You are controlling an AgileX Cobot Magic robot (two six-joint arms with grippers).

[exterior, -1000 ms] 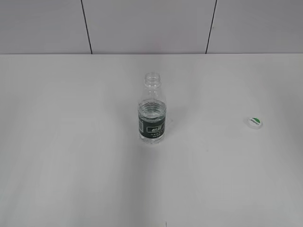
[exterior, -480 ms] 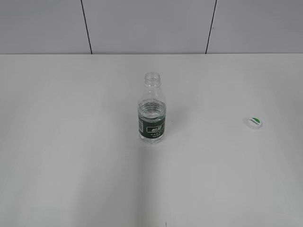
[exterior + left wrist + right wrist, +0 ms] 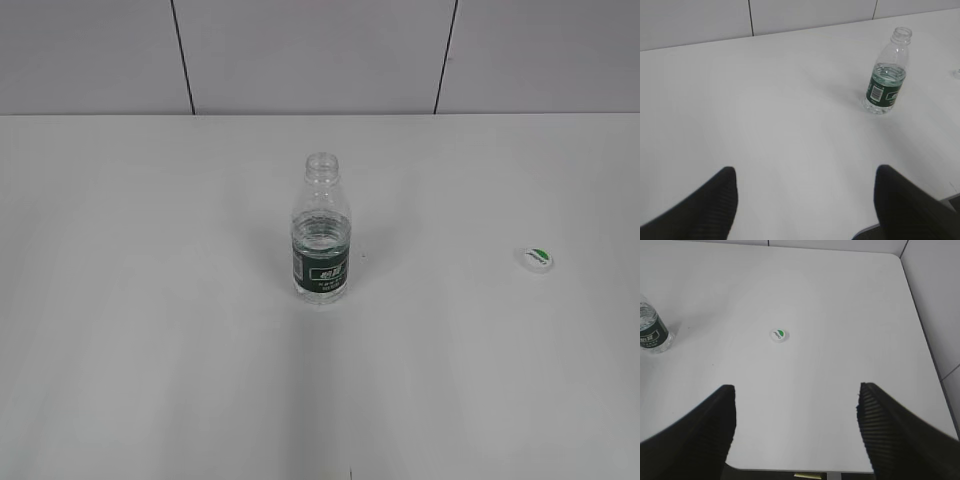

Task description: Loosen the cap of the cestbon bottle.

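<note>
The cestbon bottle (image 3: 321, 235) stands upright in the middle of the white table, its threaded neck bare and open. It also shows in the left wrist view (image 3: 885, 75) and at the left edge of the right wrist view (image 3: 652, 330). The white cap (image 3: 537, 259) with its green mark lies flat on the table well to the right of the bottle, seen too in the right wrist view (image 3: 778, 334). My left gripper (image 3: 805, 175) is open and empty, far from the bottle. My right gripper (image 3: 796, 395) is open and empty, short of the cap. Neither gripper shows in the exterior view.
The white table (image 3: 150, 300) ends at a grey panelled wall (image 3: 320, 50) at the back. Its right edge and rounded far corner show in the right wrist view (image 3: 920, 340).
</note>
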